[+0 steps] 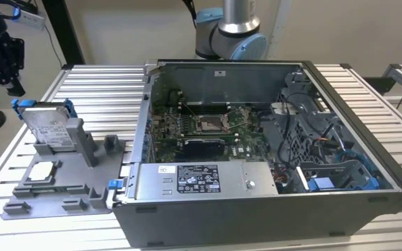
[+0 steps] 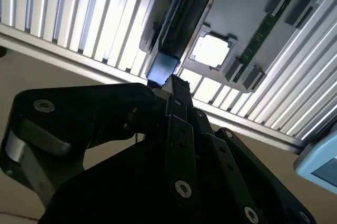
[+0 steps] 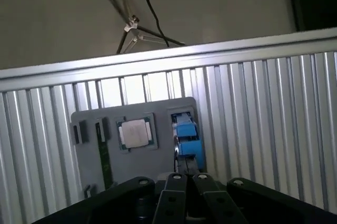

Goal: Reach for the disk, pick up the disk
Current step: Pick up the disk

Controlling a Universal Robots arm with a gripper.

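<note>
The disk [image 1: 47,124] is a silver-grey drive with a white label in a blue bracket. It leans upright in a grey holder [image 1: 61,180] at the exterior view's left. My black gripper [image 1: 9,78] hangs above and behind it, apart from it, near the table's edge. In both wrist views the fingers lie together with nothing between them. The second wrist view has the gripper [image 2: 175,83] close to the blue end of the disk [image 2: 164,67], seen edge-on. From the first wrist view, the disk [image 3: 187,135] sits beyond the gripper [image 3: 188,177].
An open computer case [image 1: 271,209] fills the middle of the ribbed metal table [image 1: 103,89]. A small square silver chip [image 1: 42,170] lies in the holder, also in the wrist views as the chip [image 3: 136,133] and chip [image 2: 211,50]. The arm's base [image 1: 230,32] stands behind the case.
</note>
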